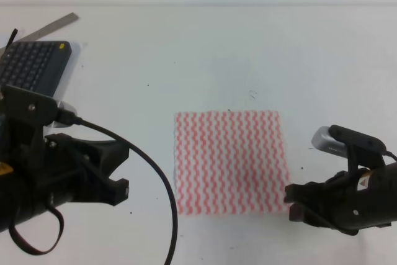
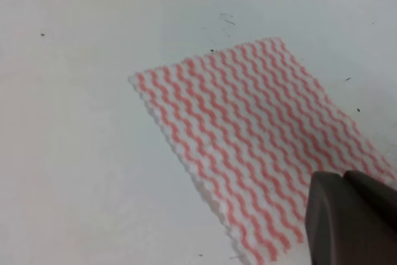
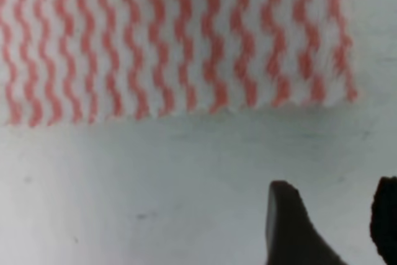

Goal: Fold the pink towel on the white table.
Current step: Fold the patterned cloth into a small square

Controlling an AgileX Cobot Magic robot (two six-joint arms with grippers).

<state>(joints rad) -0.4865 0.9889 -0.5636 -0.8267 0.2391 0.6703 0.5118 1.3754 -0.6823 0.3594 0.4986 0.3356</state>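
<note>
Towel (image 1: pixel 231 162) flat on table (image 1: pixel 205 54); right hand (image 1: pixel 296 202) parted, empty; left hand (image 1: pixel 118 169) closed.

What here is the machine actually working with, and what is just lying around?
Part of the job:
- pink towel, lying flat and unfolded
- white table it lies on
- right gripper, open beside the towel's near right corner, not touching it
- left gripper, apart from the towel

Just lying about:
- dark keyboard, far left
- grey flat strip behind the keyboard

dark keyboard (image 1: pixel 32 65) and grey ruler (image 1: pixel 54 27) far left, even light.
</note>
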